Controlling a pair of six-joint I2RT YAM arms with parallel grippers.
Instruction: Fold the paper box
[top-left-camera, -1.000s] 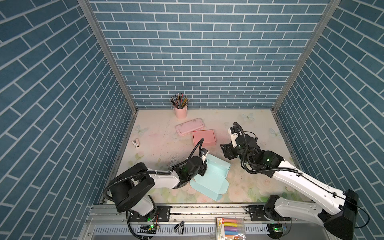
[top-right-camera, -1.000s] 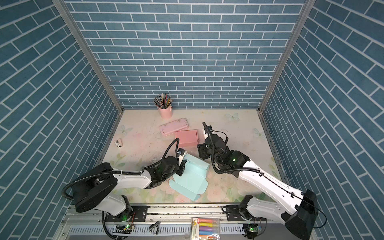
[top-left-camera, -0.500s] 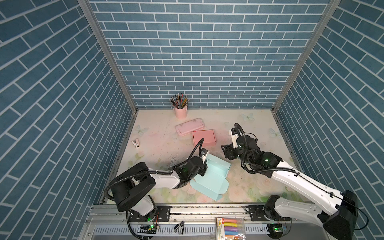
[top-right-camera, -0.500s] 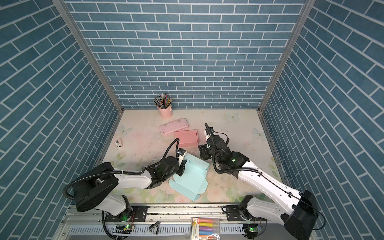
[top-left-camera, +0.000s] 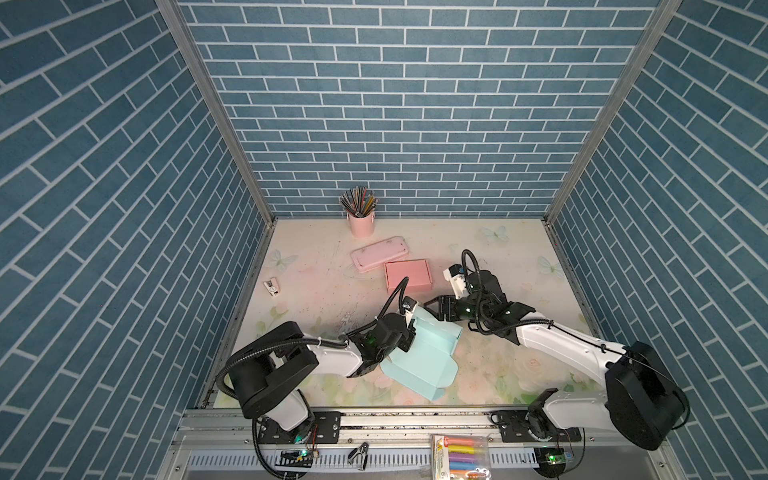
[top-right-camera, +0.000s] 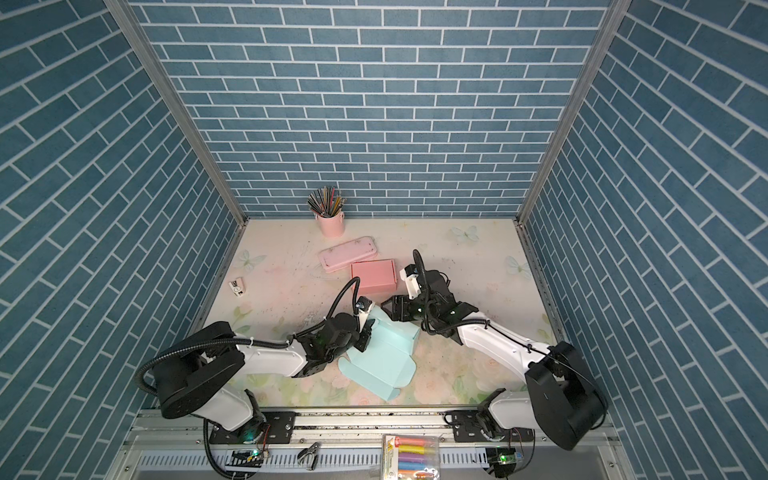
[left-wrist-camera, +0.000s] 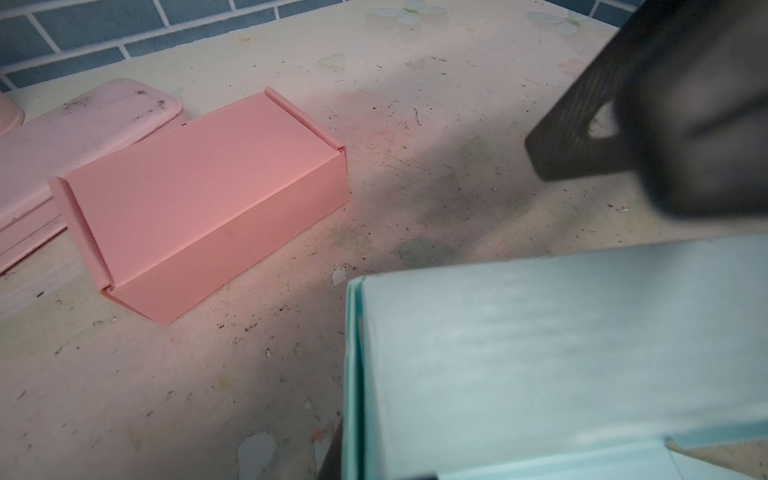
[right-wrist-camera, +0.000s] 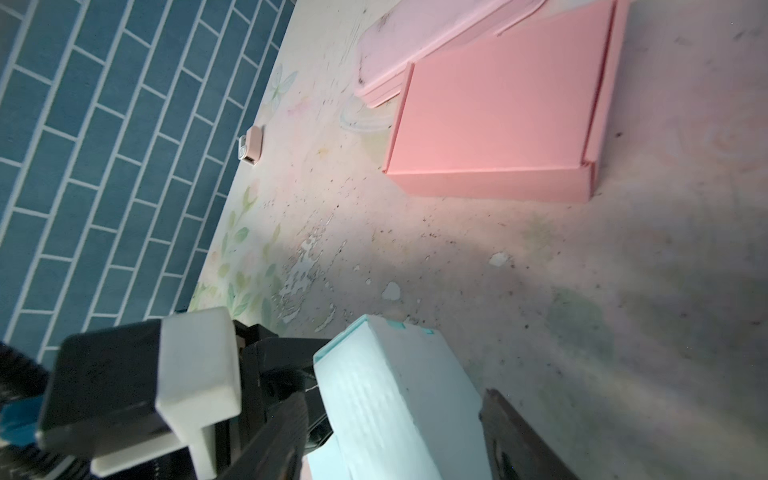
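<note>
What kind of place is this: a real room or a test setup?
Probably a staged robot test booth: blue brick wall panels, robot arms bolted to a metal rail, and stationery props such as the pink pencil cup.

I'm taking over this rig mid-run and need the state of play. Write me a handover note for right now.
Left end effector: shut on a raised wall of the teal paper box.
Right end effector: open, hovering at the box's far corner, gripping nothing.
Box: front-centre of the table, in front of the closed pink box.
Done: the far end is folded up; the near panel lies open.
Left: probably raise the remaining sides, tuck the flaps, close the lid.
</note>
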